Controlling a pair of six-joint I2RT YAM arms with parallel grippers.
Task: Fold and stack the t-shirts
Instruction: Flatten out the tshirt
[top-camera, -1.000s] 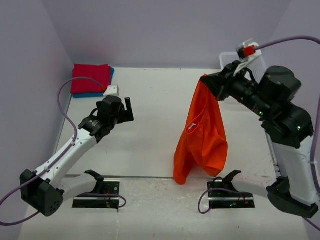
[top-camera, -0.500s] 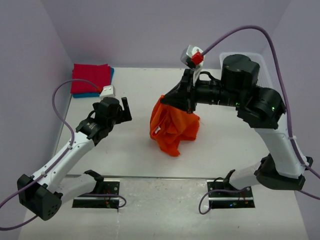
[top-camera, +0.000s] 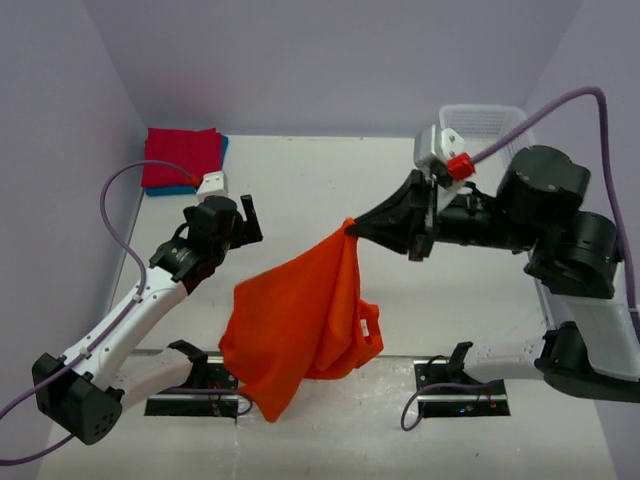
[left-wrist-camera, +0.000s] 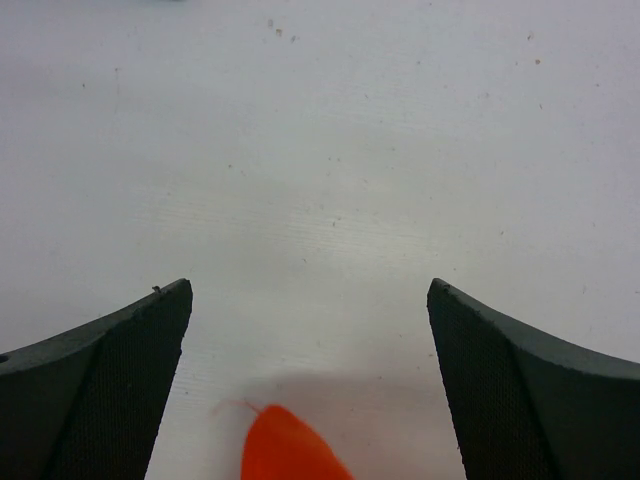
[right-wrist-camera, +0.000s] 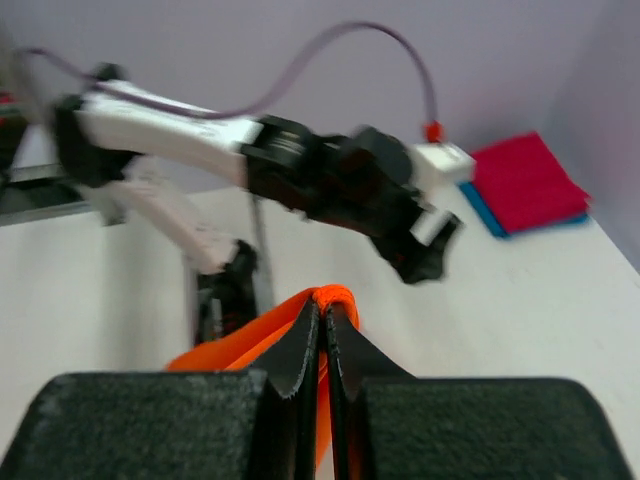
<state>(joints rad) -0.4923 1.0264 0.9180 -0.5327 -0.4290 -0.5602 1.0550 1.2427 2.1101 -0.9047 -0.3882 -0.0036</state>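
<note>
Firmly, the right gripper pinches the orange t-shirt, which hangs below it.

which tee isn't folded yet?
The orange tee: it hangs loose, pinched in the shut right end effector. The red tee lies folded on top of the folded blue tee in the far left corner.

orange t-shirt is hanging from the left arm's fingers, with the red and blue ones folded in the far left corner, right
Not quite: the orange t-shirt hangs from the right arm's fingers, shut on it, as the top external view shows. The left arm's fingers are open and empty. The red t-shirt and blue t-shirt are folded in the far left corner.
</note>
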